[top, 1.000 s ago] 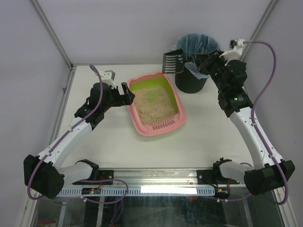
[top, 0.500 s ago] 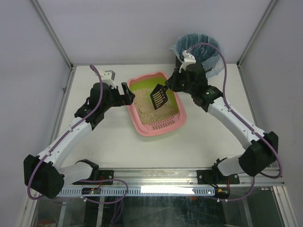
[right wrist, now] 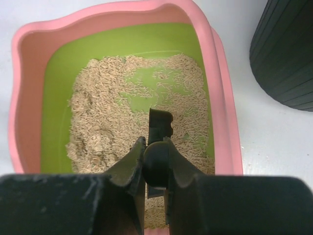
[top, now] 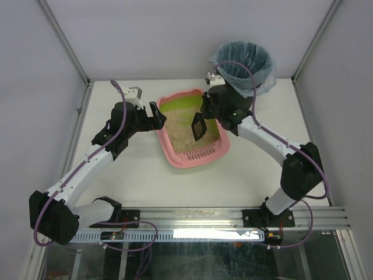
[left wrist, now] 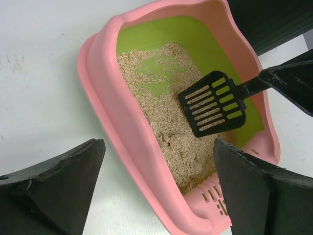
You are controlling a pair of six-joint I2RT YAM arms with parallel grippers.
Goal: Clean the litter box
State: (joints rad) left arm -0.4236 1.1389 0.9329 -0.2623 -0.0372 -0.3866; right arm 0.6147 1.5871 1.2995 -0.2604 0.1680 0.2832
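Right gripper (right wrist: 154,149): clamped on scoop (left wrist: 213,104)
Left gripper (top: 156,115): wide, beside box (left wrist: 101,103), contact unclear
Advice: dip scoop shallow, sift slowly

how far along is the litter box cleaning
Partway, it seems. Bare green patches show in the litter of the litter box. The right gripper holds the slotted scoop, empty, over the litter; the left gripper is open at the rim. Remaining: scooping, then dumping into the bin.
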